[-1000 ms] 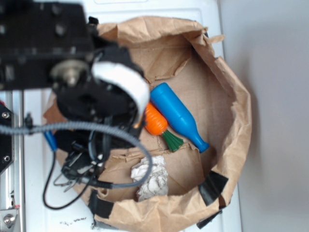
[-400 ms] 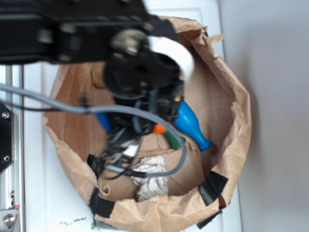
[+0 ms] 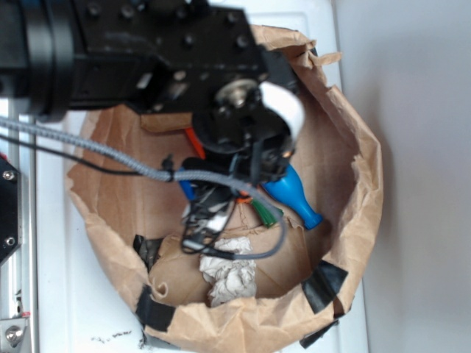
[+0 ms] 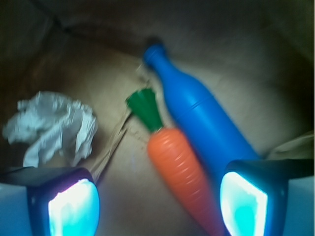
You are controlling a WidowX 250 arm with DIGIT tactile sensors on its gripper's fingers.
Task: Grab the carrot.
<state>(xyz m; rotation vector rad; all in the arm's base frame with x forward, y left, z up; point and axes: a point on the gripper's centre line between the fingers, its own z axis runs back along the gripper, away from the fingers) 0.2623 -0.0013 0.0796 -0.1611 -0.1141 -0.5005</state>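
Observation:
The carrot (image 4: 182, 169), glossy orange with a dark green stem (image 4: 145, 107), lies on the brown paper floor beside a blue bottle-shaped toy (image 4: 206, 123). My gripper (image 4: 157, 206) is open above it; the carrot's tapered end runs between the jaws, close to the right finger (image 4: 243, 209). In the exterior view the arm covers most of the carrot; its green stem (image 3: 266, 213) and a sliver of orange show below the gripper (image 3: 246, 193), and its orange tip at the gripper's upper left.
A crumpled white paper ball (image 3: 229, 273) lies near the front of the paper bag (image 3: 353, 147), whose raised walls ring the toys. The blue toy (image 3: 294, 195) sits right against the carrot. Cables (image 3: 221, 235) hang from the arm into the bag.
The arm has swung right and lowered into the bag over the carrot, now hiding most of it in the exterior view.

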